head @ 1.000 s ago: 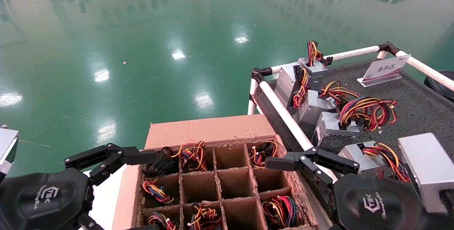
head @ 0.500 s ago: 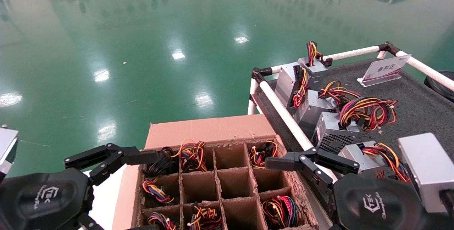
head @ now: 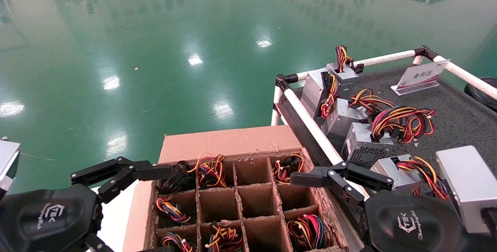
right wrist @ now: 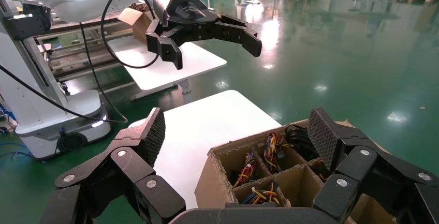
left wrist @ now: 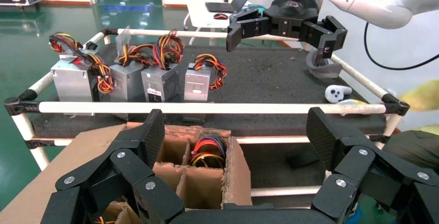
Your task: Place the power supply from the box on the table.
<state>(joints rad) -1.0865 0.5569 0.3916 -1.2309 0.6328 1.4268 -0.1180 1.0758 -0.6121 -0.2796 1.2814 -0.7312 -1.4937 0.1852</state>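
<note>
The box is a brown carton with a grid of cardboard cells, its flap folded out at the far side. Power supplies stand in several cells, showing only their coloured wire bundles; I cannot tell which is the task's own. One red-and-blue bundle fills the corner cell nearest the table. My left gripper hangs open at the box's left side. My right gripper hangs open at its right side, one finger over the box's far right corner. Neither holds anything.
Several grey power units with wire loops line the table's near-left edge behind the white pipe rail. A small sign stands at the table's far side. A white tabletop lies left of the box. Green floor lies beyond.
</note>
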